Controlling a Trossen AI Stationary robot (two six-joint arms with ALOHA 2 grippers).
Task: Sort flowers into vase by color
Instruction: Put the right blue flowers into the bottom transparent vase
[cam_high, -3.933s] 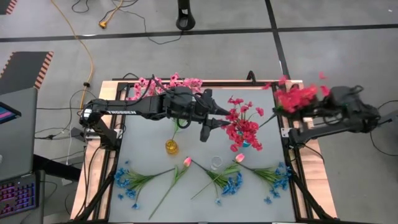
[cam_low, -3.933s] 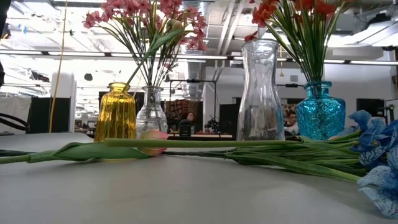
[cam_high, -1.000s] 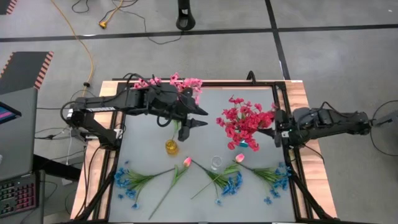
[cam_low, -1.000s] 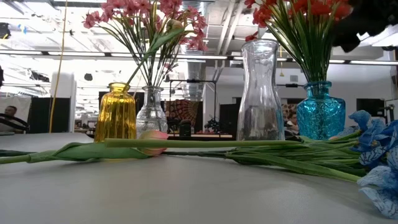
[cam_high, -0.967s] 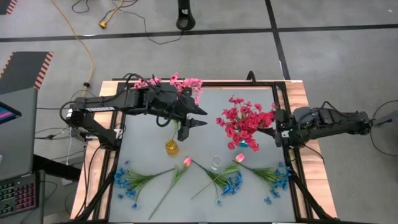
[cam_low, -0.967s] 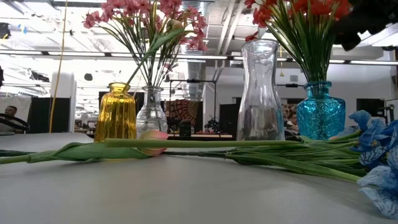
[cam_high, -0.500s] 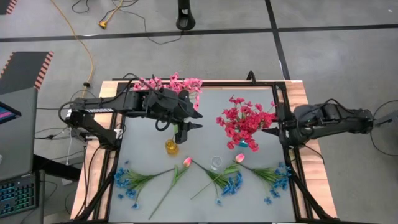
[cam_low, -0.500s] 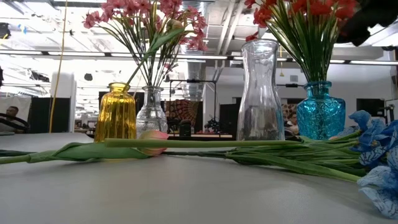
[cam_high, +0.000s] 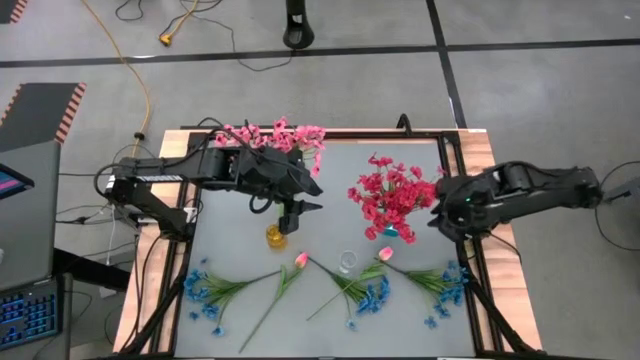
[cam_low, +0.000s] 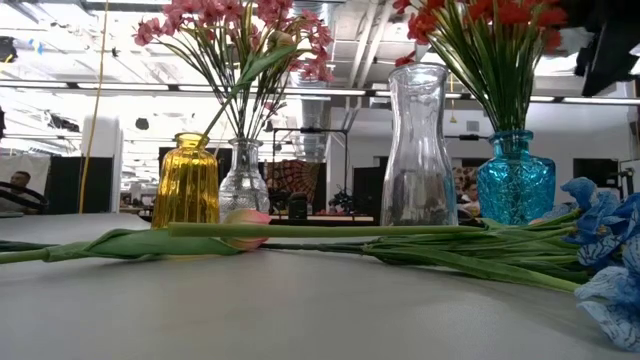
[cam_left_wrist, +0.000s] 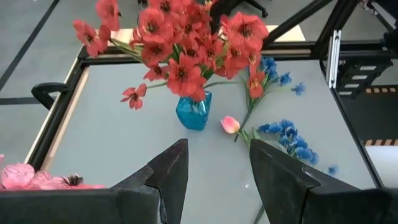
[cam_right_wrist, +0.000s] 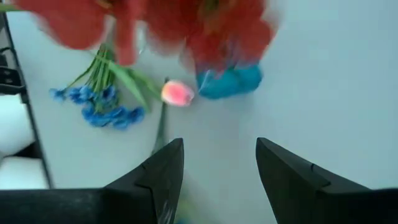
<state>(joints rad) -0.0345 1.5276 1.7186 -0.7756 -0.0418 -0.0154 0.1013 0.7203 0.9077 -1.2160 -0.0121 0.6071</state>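
Note:
Deep red flowers (cam_high: 392, 195) stand in a blue vase (cam_low: 514, 180) at the table's right middle. Light pink flowers (cam_high: 270, 135) fill a small clear vase (cam_low: 243, 180) at the back. Blue flowers (cam_high: 205, 290) and two pink tulips (cam_high: 300, 259) lie along the front. My left gripper (cam_high: 305, 196) hovers open and empty above the yellow vase (cam_high: 275, 237), facing the red bunch (cam_left_wrist: 186, 56). My right gripper (cam_high: 433, 211) is open and empty at the right edge, beside the blue vase (cam_right_wrist: 230, 81).
A tall clear vase (cam_high: 346, 262) stands unfilled near the front middle, between the lying stems. More blue sprigs (cam_high: 445, 285) lie at the front right and others (cam_high: 370, 295) at the front centre. A black frame (cam_high: 470, 250) borders the table. A laptop sits off the left side.
My right arm has bent and its gripper has swung in over the table's right edge towards the blue vase. My left gripper has drawn back a little to the left.

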